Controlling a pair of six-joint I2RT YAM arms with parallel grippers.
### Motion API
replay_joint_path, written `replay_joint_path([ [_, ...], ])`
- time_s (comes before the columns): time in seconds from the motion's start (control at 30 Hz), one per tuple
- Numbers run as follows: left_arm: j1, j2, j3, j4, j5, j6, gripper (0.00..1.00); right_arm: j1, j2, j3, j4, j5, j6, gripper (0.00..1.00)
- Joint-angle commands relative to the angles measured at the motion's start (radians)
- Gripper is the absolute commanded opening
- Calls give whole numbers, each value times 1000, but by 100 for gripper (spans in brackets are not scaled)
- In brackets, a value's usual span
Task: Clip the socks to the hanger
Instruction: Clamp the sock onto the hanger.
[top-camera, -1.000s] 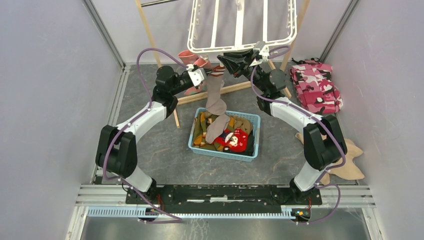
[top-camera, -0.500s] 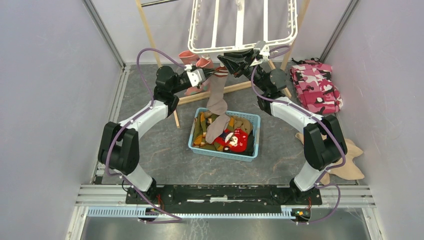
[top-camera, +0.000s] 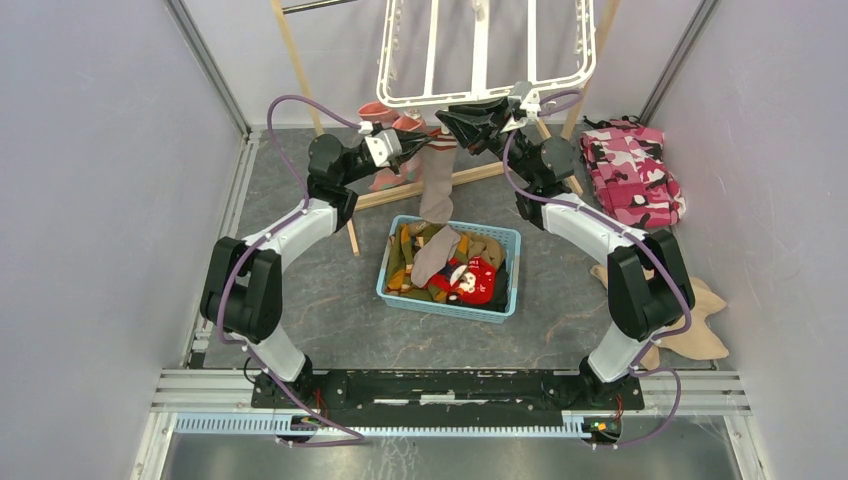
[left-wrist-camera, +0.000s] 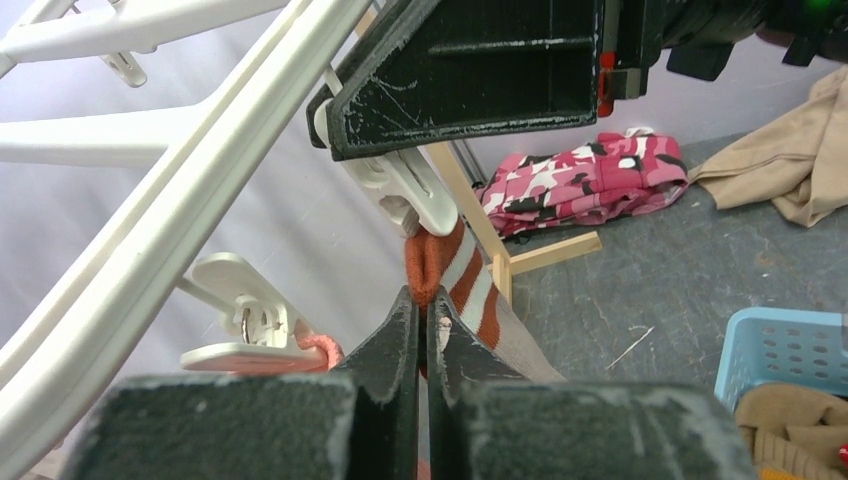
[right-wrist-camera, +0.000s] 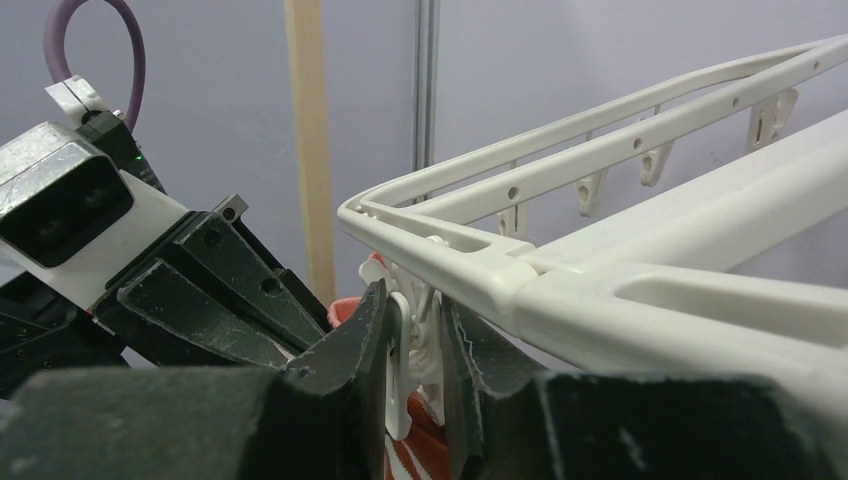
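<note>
The left tool (left-wrist-camera: 420, 300) has its jaws pressed together on the cuff end of a soft grey-brown sock (left-wrist-camera: 470, 285) with a red-and-white striped cuff, holding that cuff up just under the near rim of the large white plastic rectangular hanger (right-wrist-camera: 600, 290). The rest of the sock hangs straight down towards a light blue perforated plastic basket (top-camera: 449, 304). The right tool (right-wrist-camera: 415, 320) faces it from the other side, its jaws narrowed around a small white plastic clip (right-wrist-camera: 400, 360) that dangles from that rim, apparently squeezing its levers. The step in hand looks like feeding the cuff into this clip. To do it well, the right tool should hold the mouth of the clip spread while the left tool lifts the striped edge fully between the clip's teeth. Only then should the right tool let go, and the left tool should release last. The hanger may swing, so small, slow moves would suit. A salmon-pink sock (top-camera: 385, 112) appears to hang from a neighbouring clip. More socks lie heaped in the basket on the dark grey mottled table (top-camera: 330, 300). A light wooden frame stand (top-camera: 300, 70) carries the hanger. A pink camouflage-print cloth (top-camera: 632, 172) and a large tan garment (top-camera: 700, 320) lie to the right. Pale lilac walls enclose the space.
</note>
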Motion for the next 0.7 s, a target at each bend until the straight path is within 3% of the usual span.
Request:
replay_joint_path([
  [0.0, 4, 6, 41, 111, 24, -112, 2, -1, -6, 36, 53, -37, 20, 1],
  [0.47, 12, 37, 58, 253, 39, -382, 2, -5, -10, 31, 58, -42, 22, 2],
  [0.67, 13, 58, 73, 269, 49, -444, 2, -8, -13, 24, 61, -40, 22, 10],
])
